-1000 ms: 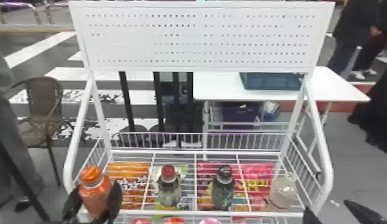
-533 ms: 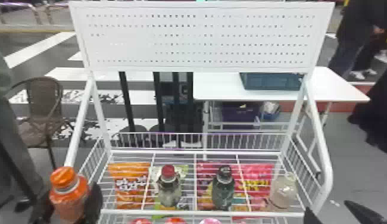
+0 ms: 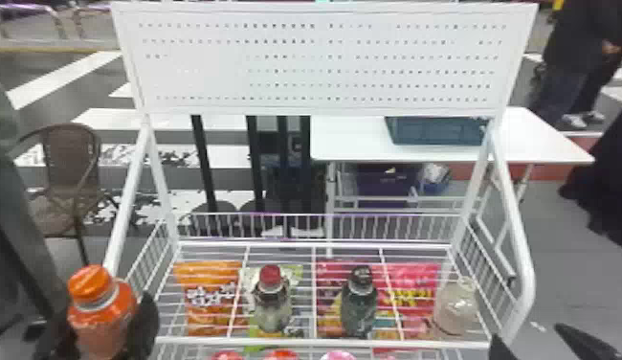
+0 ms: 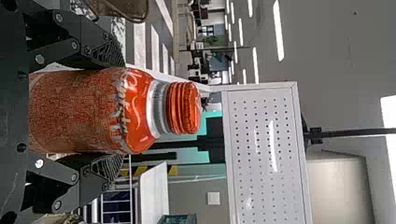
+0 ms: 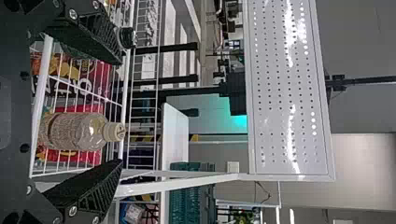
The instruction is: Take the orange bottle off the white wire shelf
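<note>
Left claw [image 4: 109, 112] is being kept closed about the body of the orange bottle [image 3: 102, 318], one finger pressing on either side, with the cap being left exposed above the grip. The bottle is being held at the near left corner of the white wire shelf [image 3: 319, 342], where, in the head view, it is being seen across the lower end of the left side rail [image 3: 127, 201] and mostly outside it. Lift-off is apparently being completed, and the carrying-away step is being entered; whether the base is being held wholly clear of the frame cannot be told. By the next move, a steady grip and further withdrawal from the rail are being called for, so that knocking is being avoided. Relative to the earliest frame, in which the bottle is being shown nearer the shelf's wire floor, it is being displaced outward to the left. The red-capped bottle [image 3: 272, 306], the dark-capped bottle [image 3: 359, 306] and the clear bottle [image 3: 456, 306] are being left in their places. Right claw [image 5: 120, 112] is being parked near the shelf's right front corner, its fingers being held spread and nothing being gripped.
</note>
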